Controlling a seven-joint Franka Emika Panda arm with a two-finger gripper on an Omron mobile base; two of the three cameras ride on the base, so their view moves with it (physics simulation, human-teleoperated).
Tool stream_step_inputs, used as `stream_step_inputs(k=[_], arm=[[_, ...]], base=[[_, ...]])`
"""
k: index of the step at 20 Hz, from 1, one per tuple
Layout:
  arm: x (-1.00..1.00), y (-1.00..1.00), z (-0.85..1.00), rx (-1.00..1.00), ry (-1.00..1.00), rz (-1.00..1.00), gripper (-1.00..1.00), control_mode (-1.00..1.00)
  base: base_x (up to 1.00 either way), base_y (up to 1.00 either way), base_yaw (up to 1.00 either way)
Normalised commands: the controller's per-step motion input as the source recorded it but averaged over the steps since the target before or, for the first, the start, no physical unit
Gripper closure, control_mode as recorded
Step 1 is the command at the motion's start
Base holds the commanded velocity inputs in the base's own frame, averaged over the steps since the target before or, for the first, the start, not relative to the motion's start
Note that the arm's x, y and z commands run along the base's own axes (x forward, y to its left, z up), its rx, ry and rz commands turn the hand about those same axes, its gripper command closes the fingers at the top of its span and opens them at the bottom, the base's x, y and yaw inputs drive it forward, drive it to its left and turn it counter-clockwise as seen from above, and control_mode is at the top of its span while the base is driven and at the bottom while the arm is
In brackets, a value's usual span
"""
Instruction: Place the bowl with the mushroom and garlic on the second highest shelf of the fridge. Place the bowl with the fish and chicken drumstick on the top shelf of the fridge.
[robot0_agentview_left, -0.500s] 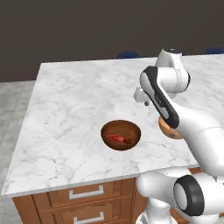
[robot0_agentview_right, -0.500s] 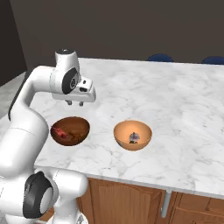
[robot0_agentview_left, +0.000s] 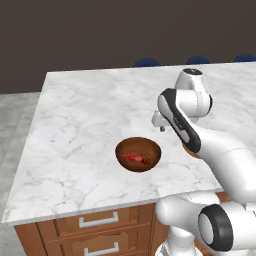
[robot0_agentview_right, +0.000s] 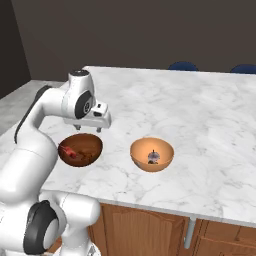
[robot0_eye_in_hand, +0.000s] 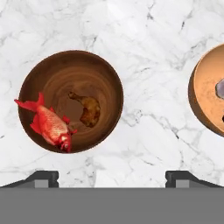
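The bowl with the fish and chicken drumstick (robot0_agentview_left: 138, 154) (robot0_agentview_right: 80, 149) (robot0_eye_in_hand: 70, 100) is dark brown and stands near the front edge of the marble counter, with a red fish and a brown drumstick inside. To its right stands the light orange-tan bowl with the mushroom and garlic (robot0_agentview_right: 152, 154) (robot0_eye_in_hand: 208, 100), holding a small grey-purple lump. In the left base view the arm hides most of it. My gripper (robot0_agentview_right: 89, 130) (robot0_agentview_left: 159, 127) (robot0_eye_in_hand: 112, 177) hangs open and holds nothing, above the counter by the brown bowl's far right rim. The fridge and its shelves are out of view.
The white marble counter (robot0_agentview_left: 80, 115) (robot0_agentview_right: 200, 115) stretches wide behind both bowls. Blue chair backs (robot0_agentview_left: 146, 63) (robot0_agentview_right: 183, 66) line its far edge. Wooden drawers (robot0_agentview_left: 95, 220) sit under the front edge.
The hand has come down a little toward the counter beside the brown bowl. Both bowls stay where they were.
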Motion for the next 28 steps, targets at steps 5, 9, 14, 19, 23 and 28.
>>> stream_step_inputs(k=[5, 9, 14, 19, 23, 28], arm=[[0.14, 0.00, -0.81, 0.05, 0.00, -0.07, -1.00, -1.00], [0.35, 0.00, -0.62, 0.05, 0.00, -0.09, -1.00, -1.00], [0.34, 0.08, -0.61, 0.12, 0.00, -0.14, -1.00, -1.00], [0.28, 0.24, -0.56, 0.03, 0.06, -0.16, -1.00, -1.00], [0.17, 0.04, -0.52, 0.02, 0.05, -0.13, -1.00, -1.00], [0.00, 0.00, -0.13, 0.02, 0.00, -0.04, 1.00, -1.00]], base=[[0.00, 0.00, 0.00], [0.00, 0.00, 0.00], [0.00, 0.00, 0.00], [0.00, 0.00, 0.00], [0.00, 0.00, 0.00], [0.00, 0.00, 0.00]])
